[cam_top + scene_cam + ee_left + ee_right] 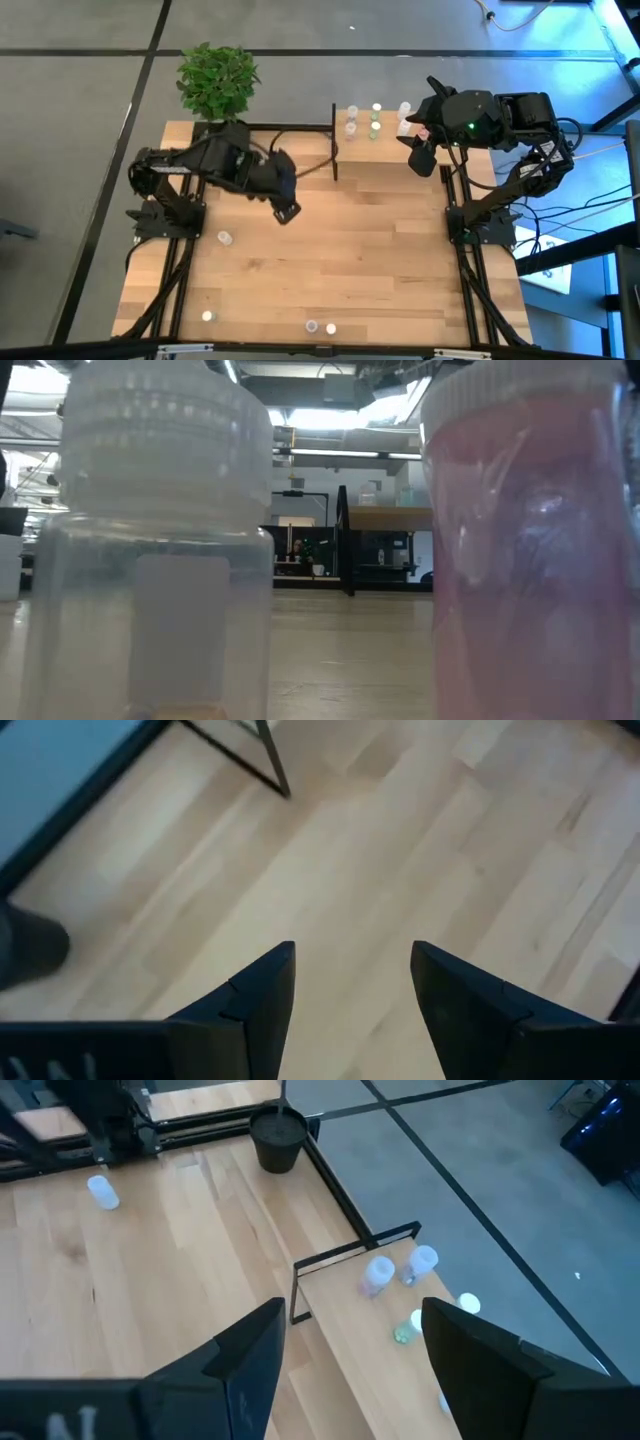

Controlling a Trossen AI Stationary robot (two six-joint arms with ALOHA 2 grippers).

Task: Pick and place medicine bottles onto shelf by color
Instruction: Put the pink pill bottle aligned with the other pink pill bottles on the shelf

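Nearest the low camera stand 2 medicine bottles at the table's front edge, a pale-capped bottle [160,550] and a pink bottle [535,550], filling that view and blocking most of the table behind. From above, the left gripper [287,210] hangs over bare tabletop [370,260] near the middle, fingers parted with nothing between them; the right gripper [422,155] hovers beside the shelf [345,150], also spread and empty. Several bottles already stand on the shelf; a lone bottle [226,238] sits just in front of the left arm, and others wait along the front edge. The likely next step is for the left gripper to fetch that lone bottle: I would center the fingers over its cap, descend straight, and close gently, since so small a cylinder could tip or roll. Cap colors on the loose bottles are hard to read from above, and the shelf's near end is cut off in the right wrist view. A potted plant [217,80] stands at the back corner.
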